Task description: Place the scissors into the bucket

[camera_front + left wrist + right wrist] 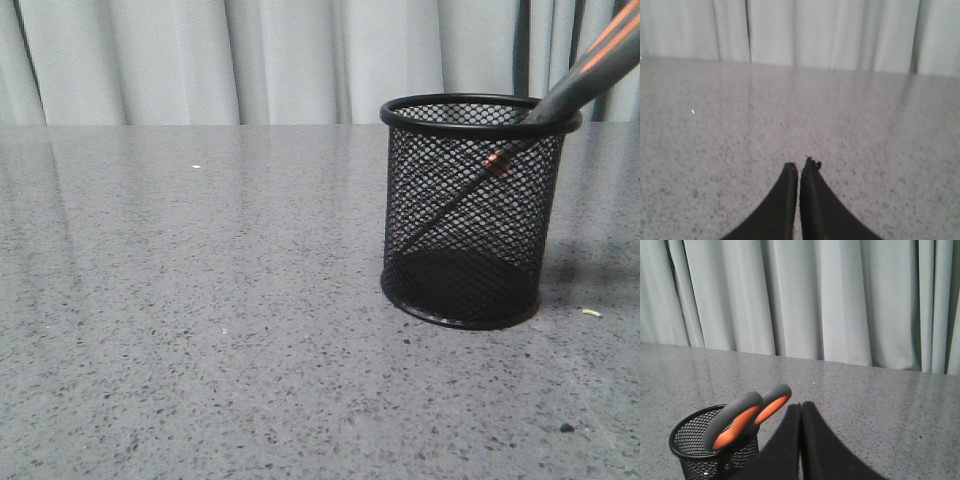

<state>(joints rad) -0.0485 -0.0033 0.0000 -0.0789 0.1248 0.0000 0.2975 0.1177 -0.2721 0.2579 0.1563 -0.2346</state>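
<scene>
Orange-lined scissors (560, 100) handles cropped above mesh bucket (470, 215).

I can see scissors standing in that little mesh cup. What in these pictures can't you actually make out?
- Scissors: front view's upper right edge cuts off the handle loops; blade tips blur behind the bucket mesh.
- Bucket: right wrist view's lower edge crops its base.
- Left hand and right hand: only dark fingertips pressed together show; both arms lie outside every view.
- Pale and dark specks on the table: too small to identify.
</scene>
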